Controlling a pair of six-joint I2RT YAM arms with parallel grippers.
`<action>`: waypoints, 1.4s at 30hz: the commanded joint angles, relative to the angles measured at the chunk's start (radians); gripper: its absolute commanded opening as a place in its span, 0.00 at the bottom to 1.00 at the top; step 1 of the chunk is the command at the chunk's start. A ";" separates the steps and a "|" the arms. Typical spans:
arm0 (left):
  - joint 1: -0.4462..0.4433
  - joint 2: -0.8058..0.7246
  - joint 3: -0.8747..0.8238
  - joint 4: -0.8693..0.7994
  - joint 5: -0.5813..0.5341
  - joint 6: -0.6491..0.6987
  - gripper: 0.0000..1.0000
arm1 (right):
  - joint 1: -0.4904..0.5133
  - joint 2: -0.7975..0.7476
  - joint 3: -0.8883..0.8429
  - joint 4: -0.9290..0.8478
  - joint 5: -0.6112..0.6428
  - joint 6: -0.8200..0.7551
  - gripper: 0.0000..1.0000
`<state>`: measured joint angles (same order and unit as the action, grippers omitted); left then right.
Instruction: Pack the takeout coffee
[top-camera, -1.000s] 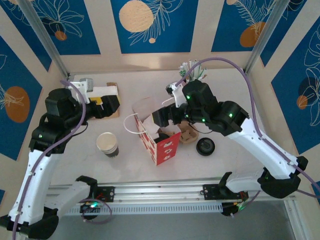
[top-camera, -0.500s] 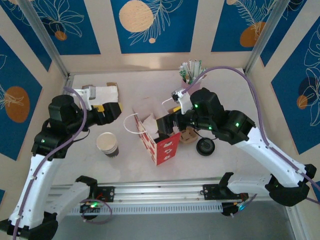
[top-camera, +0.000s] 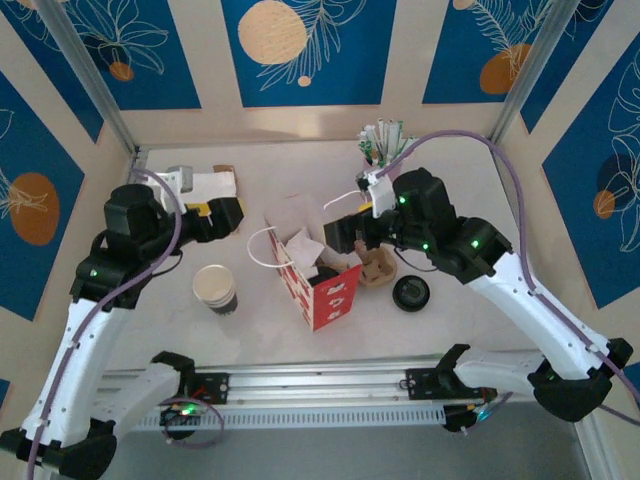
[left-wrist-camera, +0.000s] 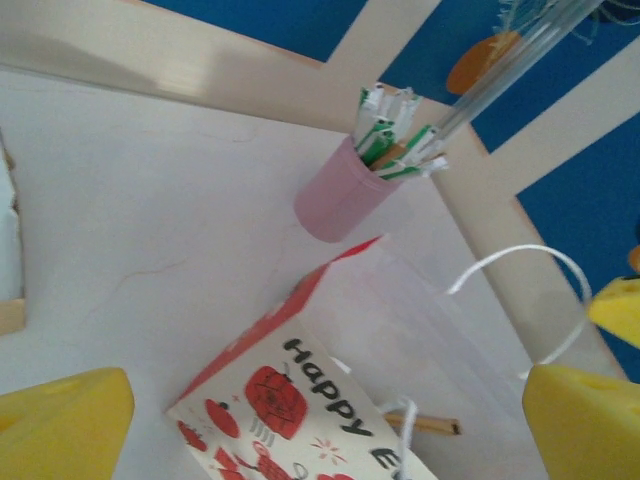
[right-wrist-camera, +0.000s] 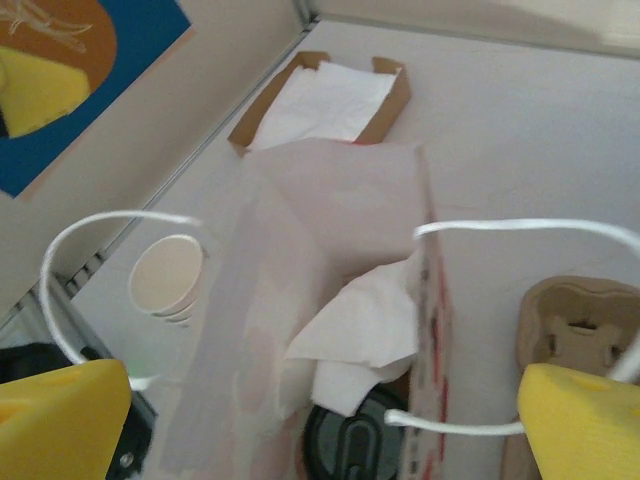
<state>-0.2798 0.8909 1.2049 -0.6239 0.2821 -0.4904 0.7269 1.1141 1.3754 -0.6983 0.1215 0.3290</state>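
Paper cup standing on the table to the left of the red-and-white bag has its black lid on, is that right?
Not quite. The paper cup does stand on the table left of the red-and-white bag, but it has no lid on. The top external view shows its open mouth and white inside. A loose black lid lies on the other side of the bag.

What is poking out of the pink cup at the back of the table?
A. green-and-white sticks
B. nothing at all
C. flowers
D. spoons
A: in the left wrist view the pink cup holds a bunch of green-and-white sticks standing above its rim.
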 joint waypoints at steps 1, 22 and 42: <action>-0.004 0.026 -0.005 0.018 -0.114 0.066 1.00 | -0.088 -0.045 -0.019 0.038 -0.056 -0.024 0.99; 0.131 0.125 -0.060 0.085 -0.324 0.142 1.00 | -0.649 -0.251 -0.230 0.176 -0.196 0.041 0.99; 0.177 0.106 -0.191 0.183 -0.305 0.140 1.00 | -0.688 -0.280 -0.381 0.276 -0.187 0.019 0.99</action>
<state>-0.1173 1.0023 1.0359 -0.4934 -0.0311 -0.3634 0.0475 0.8471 1.0180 -0.4702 -0.0566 0.3592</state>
